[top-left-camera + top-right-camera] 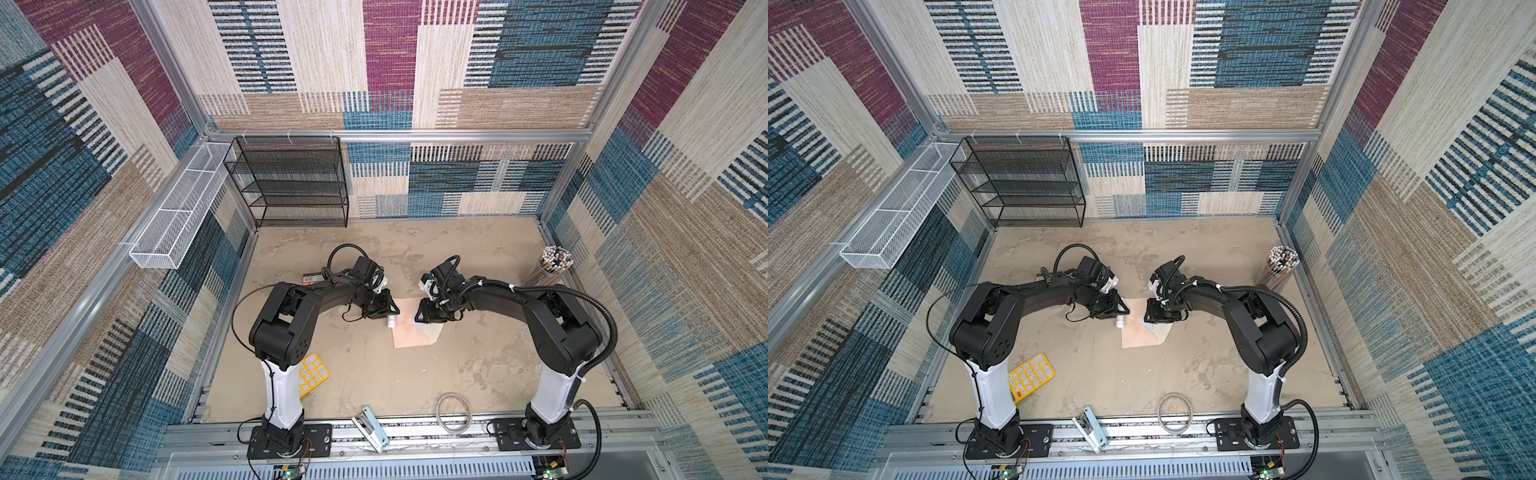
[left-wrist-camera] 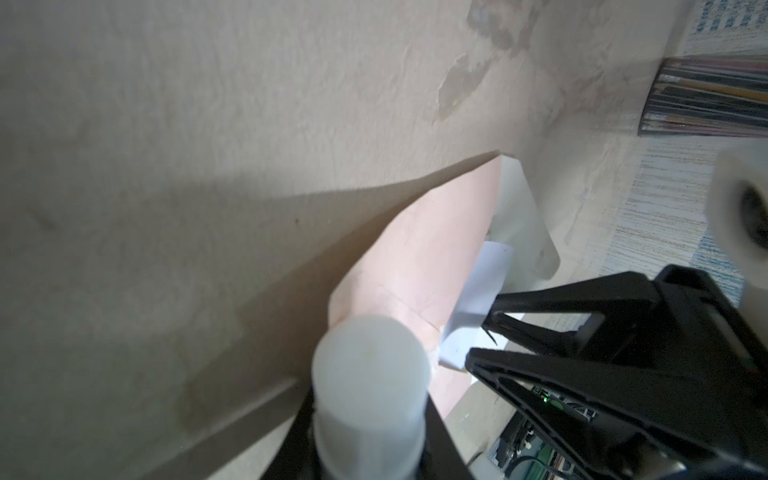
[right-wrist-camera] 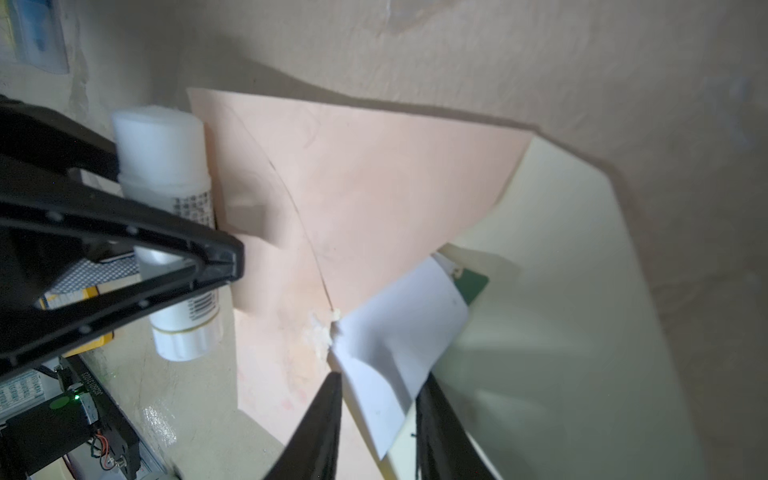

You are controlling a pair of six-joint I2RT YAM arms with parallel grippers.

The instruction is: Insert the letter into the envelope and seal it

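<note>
With right tool [image 3: 382, 376] released, jaws apart, straddles the letter [image 3: 399, 328] without pinching. With left tool [image 3: 178, 212], clenches a glue stick [image 3: 162, 158] just beside the envelope [image 3: 374, 187]. Leaves the sheet part in, part out of the mouth, over the open flap [image 3: 561, 332] on the counter [image 3: 540, 50]. Reads as insertion underway; calls next for pushing deeper. Shows the green corner [image 3: 473, 282] from the right wrist only; loses it in both top views.

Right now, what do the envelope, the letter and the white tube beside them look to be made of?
Envelope: matte peach paper, judging by its glued seam line and soft bend.
Letter: thin white paper, smooth; it curls where it sticks out.
White tube: probably plastic, slightly glossy, with a printed label and a ridged end.
</note>
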